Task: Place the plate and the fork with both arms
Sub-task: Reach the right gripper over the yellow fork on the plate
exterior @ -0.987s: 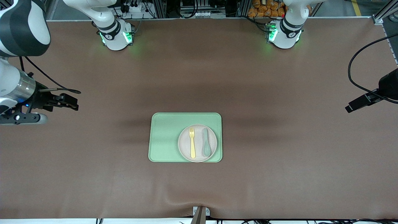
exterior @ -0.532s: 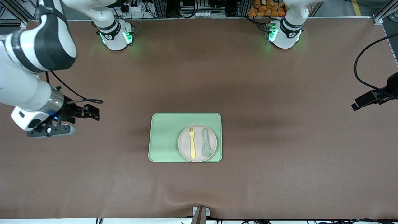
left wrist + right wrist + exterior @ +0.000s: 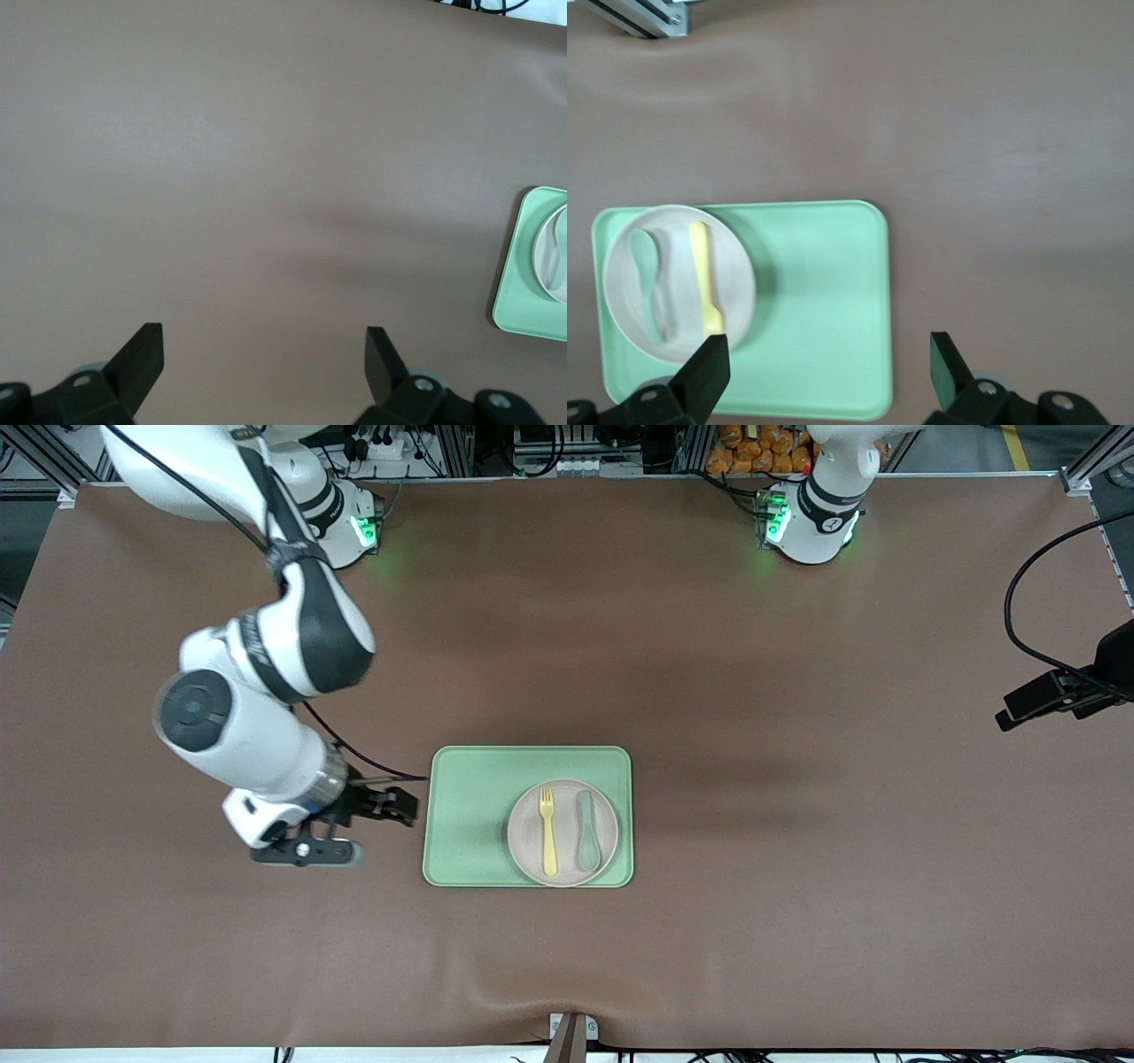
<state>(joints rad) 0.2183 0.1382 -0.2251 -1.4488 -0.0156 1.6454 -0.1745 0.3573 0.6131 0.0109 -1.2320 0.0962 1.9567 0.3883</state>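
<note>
The pale plate (image 3: 567,825) lies in the green tray (image 3: 469,815), toward the left arm's end of it. The yellow fork (image 3: 548,831) lies on the plate beside a grey-green spoon (image 3: 587,841). My right gripper (image 3: 406,806) is open and empty, high over the table just beside the tray's edge at the right arm's end. The right wrist view shows the tray (image 3: 824,292), plate (image 3: 678,257) and fork (image 3: 704,274) ahead of the open right gripper (image 3: 828,345). My left gripper (image 3: 1032,701) waits over the left arm's end of the table, open and empty (image 3: 266,335).
A brown mat covers the table (image 3: 797,921). A black cable (image 3: 1019,584) loops above the left gripper. A metal bracket (image 3: 571,1032) sits at the table's front edge. The left wrist view catches the tray's edge (image 3: 523,266).
My right arm has swung in from the right arm's end of the table to the tray's edge. The left gripper has barely shifted. Plate, fork and spoon have not moved.
</note>
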